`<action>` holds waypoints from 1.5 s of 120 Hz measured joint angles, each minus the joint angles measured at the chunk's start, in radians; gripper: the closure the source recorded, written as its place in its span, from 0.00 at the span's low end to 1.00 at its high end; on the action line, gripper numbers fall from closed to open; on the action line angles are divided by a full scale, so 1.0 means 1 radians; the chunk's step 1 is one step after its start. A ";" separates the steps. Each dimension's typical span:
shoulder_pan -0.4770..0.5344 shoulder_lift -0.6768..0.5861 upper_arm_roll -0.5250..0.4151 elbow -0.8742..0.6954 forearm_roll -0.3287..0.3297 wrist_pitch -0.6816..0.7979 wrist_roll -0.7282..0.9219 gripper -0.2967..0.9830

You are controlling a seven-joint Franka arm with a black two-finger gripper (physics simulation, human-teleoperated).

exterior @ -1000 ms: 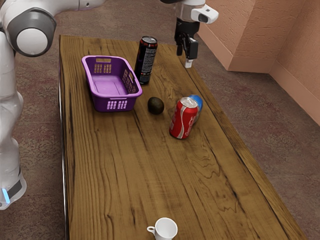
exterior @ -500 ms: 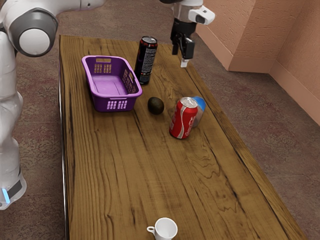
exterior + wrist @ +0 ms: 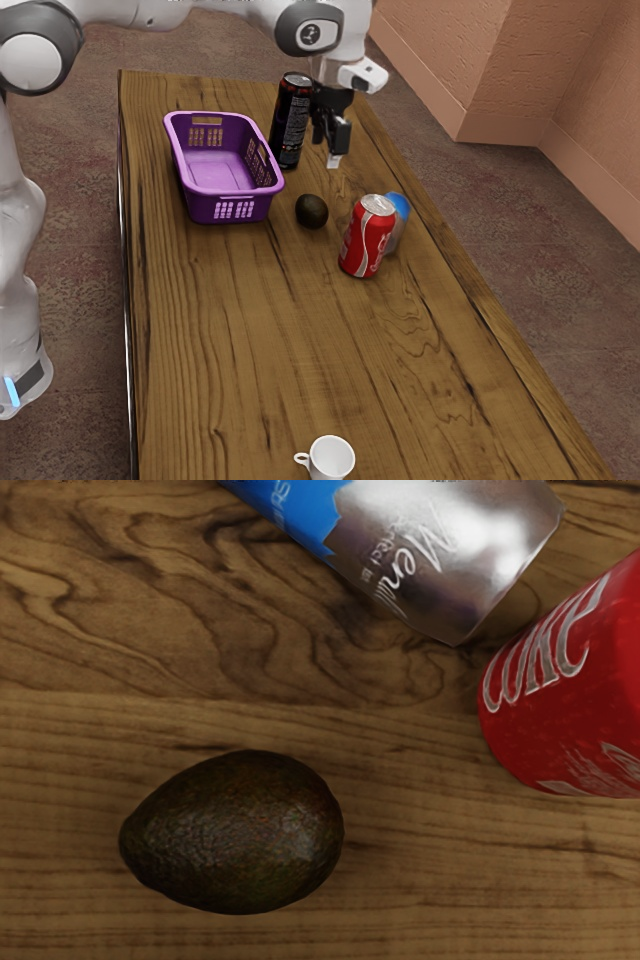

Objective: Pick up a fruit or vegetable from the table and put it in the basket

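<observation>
Approach was seemingly in hand: jaws stood parted, empty, upper centre of exterior view; avocado [image 3: 312, 211] lay on bench [image 3: 230, 350] near frame centre, purple basket [image 3: 204, 208] upper left; next move called for centring over it, descending, closing across narrow width

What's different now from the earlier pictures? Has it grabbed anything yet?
The gripper has moved toward the exterior view's left and down, closer to the avocado. It has neither taken hold of anything nor let anything go. The avocado, purple basket, white cup and all three cans, black, red and blue-and-silver, stayed put.
</observation>
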 joint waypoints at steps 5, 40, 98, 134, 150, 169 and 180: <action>0.000 0.000 0.002 -0.011 0.004 0.017 0.002 0.23; -0.003 0.008 0.038 -0.077 0.027 0.096 0.016 0.23; -0.003 0.012 0.060 -0.159 0.031 0.216 0.132 0.23; -0.001 0.011 0.087 -0.183 0.033 0.244 0.194 0.23; -0.003 0.013 0.089 -0.184 0.033 0.253 0.215 0.23; -0.008 0.027 0.089 -0.183 0.033 0.266 0.235 0.23; -0.006 0.041 0.088 -0.183 0.032 0.273 0.244 0.23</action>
